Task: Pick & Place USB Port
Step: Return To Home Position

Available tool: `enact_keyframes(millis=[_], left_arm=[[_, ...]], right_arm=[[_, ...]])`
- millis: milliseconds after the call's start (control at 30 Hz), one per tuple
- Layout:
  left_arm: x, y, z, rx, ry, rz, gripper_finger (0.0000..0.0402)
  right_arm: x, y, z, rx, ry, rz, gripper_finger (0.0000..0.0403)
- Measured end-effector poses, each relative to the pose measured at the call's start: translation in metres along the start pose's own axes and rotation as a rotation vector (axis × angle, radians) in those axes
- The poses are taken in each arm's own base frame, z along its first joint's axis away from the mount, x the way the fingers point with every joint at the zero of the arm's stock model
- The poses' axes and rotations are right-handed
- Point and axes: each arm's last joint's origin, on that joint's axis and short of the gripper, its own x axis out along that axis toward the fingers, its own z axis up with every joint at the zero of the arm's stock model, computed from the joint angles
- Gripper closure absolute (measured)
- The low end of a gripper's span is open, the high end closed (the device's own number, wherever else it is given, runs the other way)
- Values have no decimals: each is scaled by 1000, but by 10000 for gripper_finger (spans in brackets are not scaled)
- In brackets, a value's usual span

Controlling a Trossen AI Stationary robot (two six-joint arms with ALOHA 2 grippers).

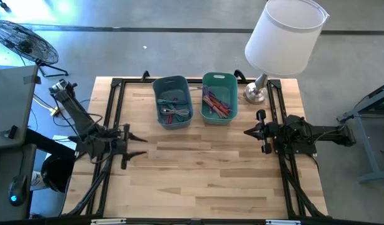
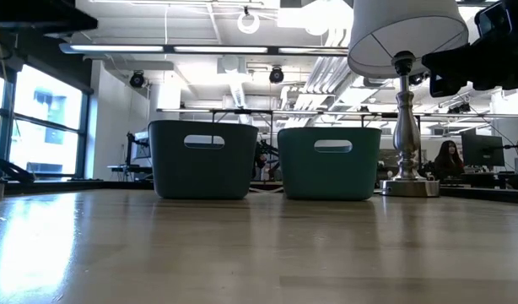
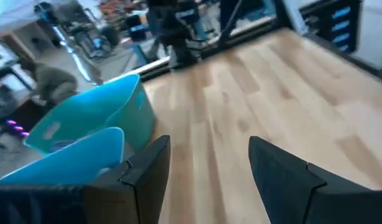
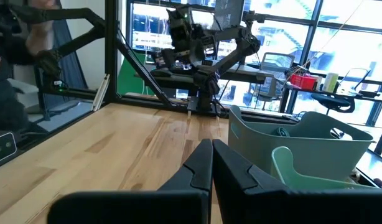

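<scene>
Two bins at the desk's point(image 1: 198, 175) far edge, one arm at each side edge.
Grey, teal and red cables point(image 1: 175, 112) lie tangled in the blue bin point(image 2: 202, 169). Pink cables point(image 1: 217, 103) lie in the green bin point(image 2: 331, 173) just beside it, running roughly far-to-near; how many cables cannot be told. One lamp point(image 1: 284, 34) stands at the far right corner, just beside the green bin. The left gripper point(image 1: 145, 145) is near the left edge, fingers spread and empty. The right gripper point(image 1: 245, 132) is near the right edge, fingers pressed together on nothing.
</scene>
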Motion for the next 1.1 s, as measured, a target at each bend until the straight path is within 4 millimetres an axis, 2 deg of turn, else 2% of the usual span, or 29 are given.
enact_keyframes(millis=[100,267,400,500,567,667,800,967,1100], left_arm=[[6,-9,-12,34,-15,-29,191],[10,-18,-22,72,-134,-96,191],[7,-18,-31,101,-337,-204,191],[5,-15,-45,154,-483,-313,191],[3,-8,-42,133,-580,-362,191],[6,1,-45,157,-595,-397,191],[7,20,-47,159,-601,-306,191],[2,37,-59,122,-520,-196,191],[6,40,-70,125,-406,-173,191]], right_arm=[[0,0,0,0,4,0,402],[0,0,0,0,3,0,402],[0,0,0,0,4,0,402],[0,0,0,0,4,1,402],[0,0,0,0,4,0,402],[0,0,-1,0,5,1,402],[0,0,-1,1,8,2,402],[0,0,-1,1,13,2,402],[0,0,-1,1,12,2,402]])
